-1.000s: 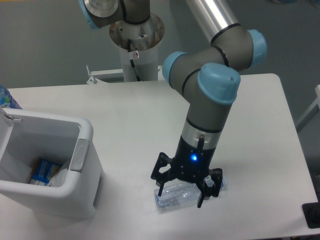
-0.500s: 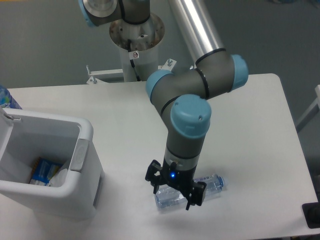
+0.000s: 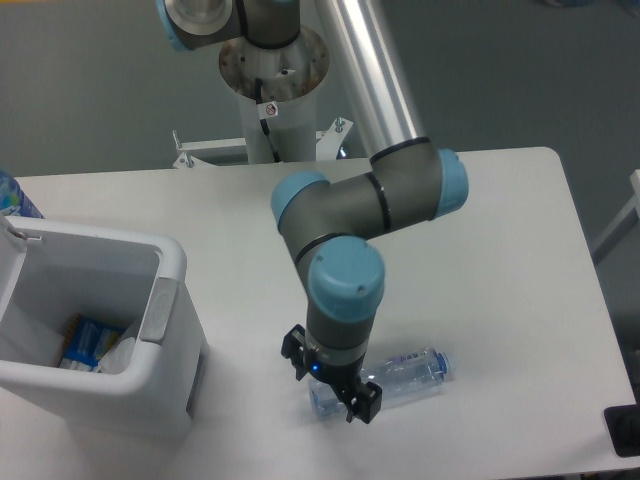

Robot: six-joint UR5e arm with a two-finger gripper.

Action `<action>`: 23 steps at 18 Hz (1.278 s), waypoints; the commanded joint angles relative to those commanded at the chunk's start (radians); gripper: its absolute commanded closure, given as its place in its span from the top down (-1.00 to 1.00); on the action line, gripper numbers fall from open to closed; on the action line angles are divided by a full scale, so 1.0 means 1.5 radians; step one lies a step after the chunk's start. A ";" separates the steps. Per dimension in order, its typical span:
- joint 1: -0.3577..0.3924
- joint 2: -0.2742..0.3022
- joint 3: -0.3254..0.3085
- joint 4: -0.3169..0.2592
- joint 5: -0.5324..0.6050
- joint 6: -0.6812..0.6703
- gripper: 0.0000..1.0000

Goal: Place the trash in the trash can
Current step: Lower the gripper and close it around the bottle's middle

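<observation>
A clear plastic water bottle (image 3: 405, 373) lies on its side on the white table (image 3: 500, 260), near the front edge. My gripper (image 3: 331, 386) points straight down over the bottle's left end, a finger on each side of it, and it looks open. The bottle rests flat on the table. At the left stands the white trash can (image 3: 170, 330) with a grey latch plate (image 3: 160, 309). Inside it lies a crumpled printed wrapper (image 3: 92, 341).
The arm's base column (image 3: 272, 70) rises at the back of the table. A blue-patterned object (image 3: 14, 196) shows at the far left edge behind the bin. A black object (image 3: 624, 430) sits on the table's front right corner.
The arm has swung left and the wrist has turned. The gripper has shifted from the bottle's middle to its left end and sits lower. The bottle has not moved.
</observation>
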 joint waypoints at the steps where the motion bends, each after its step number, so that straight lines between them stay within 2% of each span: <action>1: -0.002 -0.004 0.000 0.001 0.001 0.000 0.96; 6: -0.006 -0.012 -0.002 -0.002 0.005 0.004 0.96; 11: -0.033 -0.038 0.000 0.000 0.099 0.004 0.95; 17: -0.040 -0.047 0.001 0.003 0.103 -0.003 0.94; 20: -0.040 -0.052 0.002 0.031 0.104 -0.005 0.71; 23: -0.041 -0.053 0.002 0.038 0.104 -0.013 0.45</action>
